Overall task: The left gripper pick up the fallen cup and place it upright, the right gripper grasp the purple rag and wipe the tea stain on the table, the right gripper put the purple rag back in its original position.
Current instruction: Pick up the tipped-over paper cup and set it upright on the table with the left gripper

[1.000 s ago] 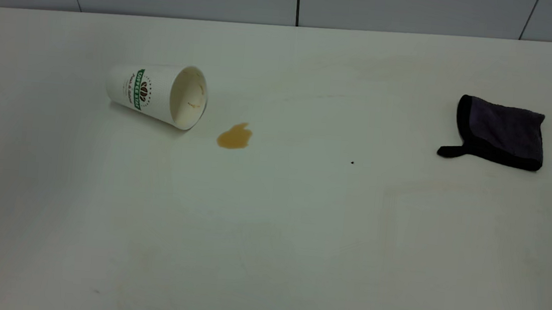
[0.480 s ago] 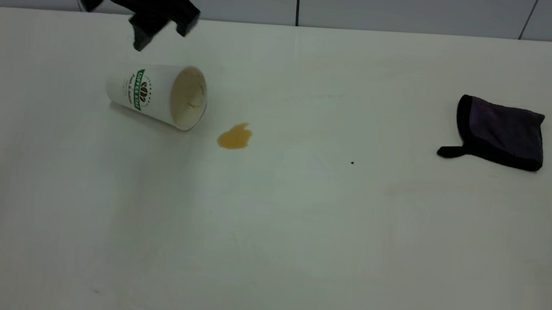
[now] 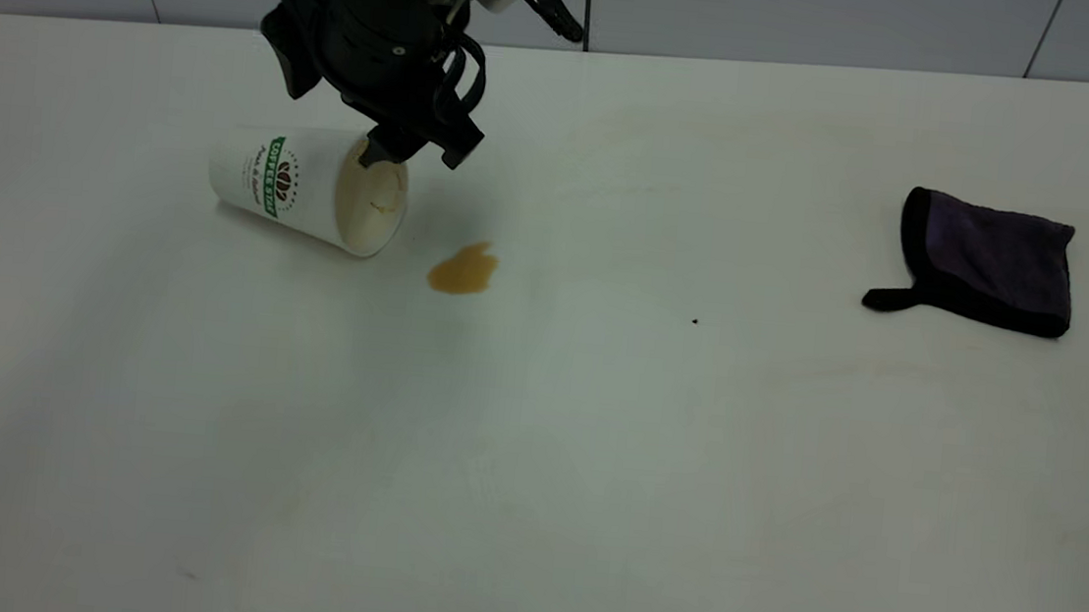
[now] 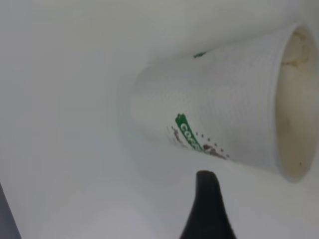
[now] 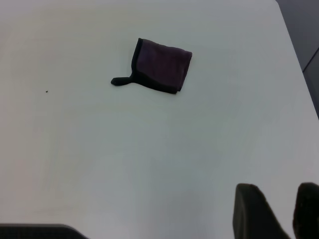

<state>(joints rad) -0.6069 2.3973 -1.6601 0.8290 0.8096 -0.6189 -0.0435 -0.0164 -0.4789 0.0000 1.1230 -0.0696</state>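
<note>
My left pincer (image 3: 417, 149) hangs open just above the mouth of the fallen cup (image 3: 304, 184). My right pincer (image 5: 273, 206), parted and empty, sits well apart from the purple rag (image 3: 987, 261) near the counter's (image 3: 591, 448) right edge.

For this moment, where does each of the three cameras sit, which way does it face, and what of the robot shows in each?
Exterior view: outside the rig, angled down across the white table; shows the black left gripper at the mouth of the fallen white paper cup, an amber tea stain and the dark purple rag.
Left wrist view: on the left arm, close above the cup; one black fingertip shows.
Right wrist view: high above the rag; two dark fingertips show.
Shared: cup in exterior and left wrist; rag in exterior and right wrist.
</note>
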